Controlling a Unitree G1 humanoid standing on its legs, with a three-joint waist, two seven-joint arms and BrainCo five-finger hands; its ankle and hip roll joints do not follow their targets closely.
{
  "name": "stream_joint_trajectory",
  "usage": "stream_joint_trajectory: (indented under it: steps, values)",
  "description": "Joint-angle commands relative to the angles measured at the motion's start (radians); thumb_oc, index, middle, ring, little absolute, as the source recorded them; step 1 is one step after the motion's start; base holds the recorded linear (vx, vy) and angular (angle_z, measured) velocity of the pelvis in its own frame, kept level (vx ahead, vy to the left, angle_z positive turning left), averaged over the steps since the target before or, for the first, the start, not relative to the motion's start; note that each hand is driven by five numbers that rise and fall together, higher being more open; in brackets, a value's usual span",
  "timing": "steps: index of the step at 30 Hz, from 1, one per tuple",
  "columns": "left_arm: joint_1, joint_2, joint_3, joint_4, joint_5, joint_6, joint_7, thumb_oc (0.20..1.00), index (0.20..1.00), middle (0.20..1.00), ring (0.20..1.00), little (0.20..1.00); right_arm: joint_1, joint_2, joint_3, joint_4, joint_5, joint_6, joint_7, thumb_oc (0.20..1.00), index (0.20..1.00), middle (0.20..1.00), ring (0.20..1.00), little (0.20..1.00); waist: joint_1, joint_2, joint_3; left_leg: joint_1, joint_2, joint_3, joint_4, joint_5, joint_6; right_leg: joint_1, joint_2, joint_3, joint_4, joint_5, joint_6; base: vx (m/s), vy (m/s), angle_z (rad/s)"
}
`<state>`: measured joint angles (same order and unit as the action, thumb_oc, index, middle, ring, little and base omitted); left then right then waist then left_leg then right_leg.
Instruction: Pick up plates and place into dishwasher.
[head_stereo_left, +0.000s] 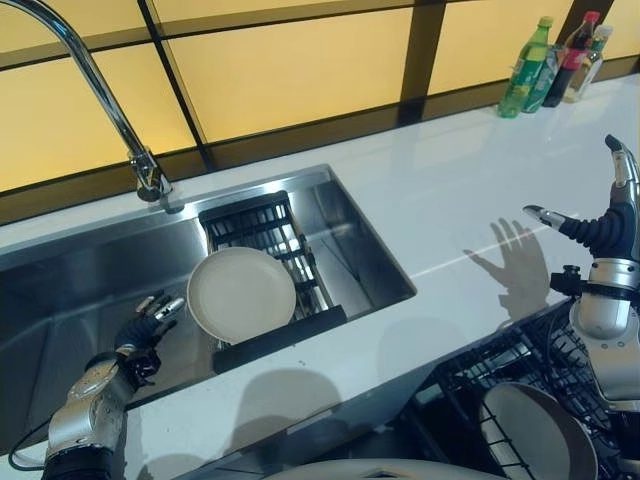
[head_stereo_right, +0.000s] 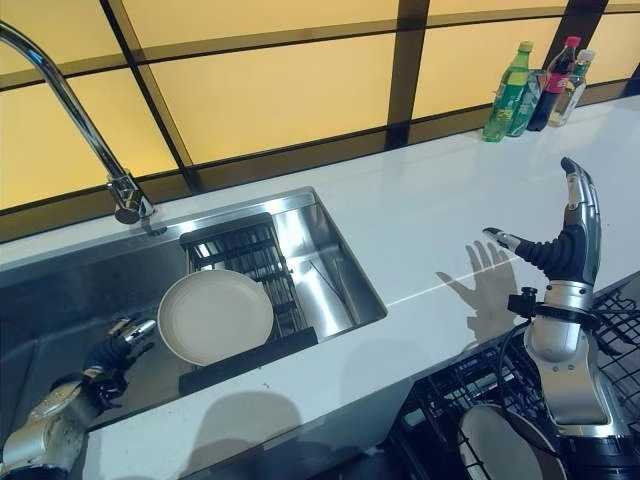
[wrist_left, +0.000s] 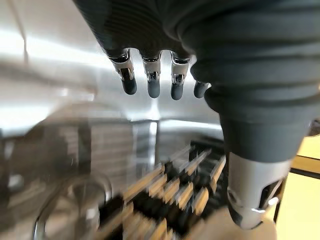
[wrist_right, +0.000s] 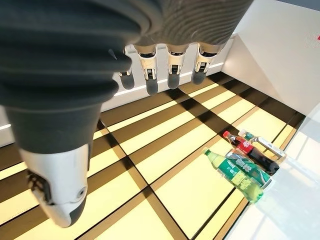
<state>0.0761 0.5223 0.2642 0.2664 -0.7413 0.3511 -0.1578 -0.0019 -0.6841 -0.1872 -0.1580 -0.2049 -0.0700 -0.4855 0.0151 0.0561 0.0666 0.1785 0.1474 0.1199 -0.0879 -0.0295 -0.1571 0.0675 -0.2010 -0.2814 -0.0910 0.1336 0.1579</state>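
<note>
A cream plate (head_stereo_left: 241, 293) leans on the black rack (head_stereo_left: 262, 232) inside the steel sink (head_stereo_left: 80, 270). My left hand (head_stereo_left: 148, 325) is low in the sink just left of the plate, fingers relaxed and open, not touching it. In the left wrist view the fingers (wrist_left: 152, 82) hang free over the rack. My right hand (head_stereo_left: 608, 225) is raised above the white counter at the right, open with fingers pointing up and nothing in it. Below it a second plate (head_stereo_left: 535, 432) stands in the dishwasher's black wire basket (head_stereo_left: 470, 370).
A curved tap (head_stereo_left: 95, 80) rises over the sink's back left. Several bottles (head_stereo_left: 550, 62) stand at the counter's far right corner against the yellow tiled wall. The white counter (head_stereo_left: 440, 190) lies between sink and dishwasher.
</note>
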Motion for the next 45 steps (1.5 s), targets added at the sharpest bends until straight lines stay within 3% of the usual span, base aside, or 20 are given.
stream_joint_trajectory:
  steps: [1, 6, 13, 21, 25, 28, 29, 32, 39, 45]
  values:
    - [-0.067, 0.041, -0.015, -0.034, -0.167, 0.007, 0.000, 1.000, 1.000, 1.000, 1.000, 1.000, -0.047, -0.046, -0.005, -0.076, -0.005, -0.012, -0.029, 1.000, 1.000, 1.000, 1.000, 1.000, 0.006, -0.028, -0.016, -0.081, -0.060, 0.028, 0.019, 0.000, 0.081, 0.026, -0.015, 0.030, 0.059, -0.125, 0.020, 0.00, 0.000, 0.00]
    - [-0.078, 0.003, -0.006, -0.057, -0.324, 0.021, 0.013, 1.000, 1.000, 1.000, 1.000, 1.000, -0.044, -0.043, 0.001, -0.068, -0.006, -0.005, -0.035, 1.000, 1.000, 1.000, 1.000, 1.000, 0.004, -0.031, -0.017, -0.081, -0.060, 0.031, 0.020, -0.001, 0.080, 0.028, -0.016, 0.030, 0.056, -0.125, 0.018, 0.00, 0.000, 0.00]
    - [-0.071, -0.023, 0.002, -0.085, -0.404, 0.048, 0.019, 1.000, 1.000, 1.000, 1.000, 1.000, -0.032, -0.035, -0.004, -0.077, -0.008, 0.003, -0.036, 1.000, 1.000, 1.000, 1.000, 1.000, 0.006, -0.033, -0.018, -0.081, -0.061, 0.032, 0.020, -0.001, 0.080, 0.031, -0.016, 0.027, 0.055, -0.127, 0.017, 0.00, 0.000, 0.00]
    - [-0.068, -0.025, 0.008, -0.088, -0.381, 0.047, 0.034, 1.000, 1.000, 1.000, 1.000, 1.000, -0.021, -0.031, 0.002, -0.089, -0.009, 0.020, -0.041, 1.000, 1.000, 1.000, 1.000, 1.000, 0.006, -0.038, -0.021, -0.079, -0.061, 0.035, 0.021, -0.001, 0.079, 0.034, -0.014, 0.026, 0.053, -0.128, 0.016, 0.00, 0.000, 0.00]
    - [-0.069, -0.004, 0.007, -0.089, -0.200, -0.017, 0.088, 1.000, 1.000, 1.000, 1.000, 1.000, -0.019, -0.035, -0.001, -0.096, -0.002, 0.025, -0.040, 1.000, 1.000, 1.000, 1.000, 1.000, 0.007, -0.039, -0.020, -0.081, -0.061, 0.034, 0.021, 0.001, 0.078, 0.034, -0.014, 0.025, 0.054, -0.128, 0.016, 0.00, 0.000, 0.00]
    - [-0.067, 0.047, 0.019, -0.102, 0.058, -0.159, 0.148, 1.000, 1.000, 1.000, 1.000, 1.000, -0.016, -0.041, -0.001, -0.102, 0.006, 0.033, -0.043, 1.000, 1.000, 1.000, 1.000, 1.000, 0.009, -0.043, -0.018, -0.083, -0.062, 0.034, 0.021, 0.003, 0.078, 0.035, -0.011, 0.024, 0.055, -0.131, 0.015, 0.00, 0.000, 0.00]
    - [-0.071, 0.086, 0.029, -0.126, 0.238, -0.240, 0.203, 1.000, 1.000, 1.000, 1.000, 1.000, -0.016, -0.044, 0.000, -0.102, 0.009, 0.037, -0.046, 1.000, 1.000, 1.000, 1.000, 1.000, 0.011, -0.043, -0.018, -0.084, -0.061, 0.035, 0.020, 0.005, 0.078, 0.035, -0.009, 0.023, 0.055, -0.132, 0.013, 0.00, 0.000, 0.00]
    - [-0.085, 0.148, 0.041, -0.184, 0.445, -0.318, 0.280, 1.000, 1.000, 1.000, 1.000, 1.000, -0.013, -0.050, -0.009, -0.107, 0.026, 0.034, -0.046, 1.000, 1.000, 1.000, 1.000, 1.000, 0.010, -0.050, -0.017, -0.085, -0.061, 0.034, 0.018, 0.006, 0.075, 0.034, -0.008, 0.022, 0.055, -0.134, 0.013, 0.00, -0.010, 0.01]
    - [-0.121, 0.229, 0.007, -0.250, 0.772, -0.445, 0.354, 1.000, 1.000, 1.000, 1.000, 1.000, -0.010, -0.044, 0.005, -0.105, 0.029, 0.042, -0.050, 1.000, 1.000, 1.000, 1.000, 1.000, -0.004, -0.055, -0.021, -0.083, -0.059, 0.049, 0.015, 0.004, 0.069, 0.033, -0.008, 0.020, 0.053, -0.131, 0.016, 0.01, -0.012, 0.05]
    - [-0.166, 0.306, -0.069, -0.269, 0.917, -0.561, 0.364, 1.000, 1.000, 1.000, 1.000, 1.000, -0.007, -0.051, 0.025, -0.095, 0.045, 0.044, -0.048, 1.000, 1.000, 1.000, 1.000, 1.000, -0.034, -0.051, -0.026, -0.072, -0.061, 0.064, 0.012, -0.003, 0.072, 0.029, -0.004, 0.038, 0.051, -0.128, 0.021, 0.04, -0.009, 0.00]
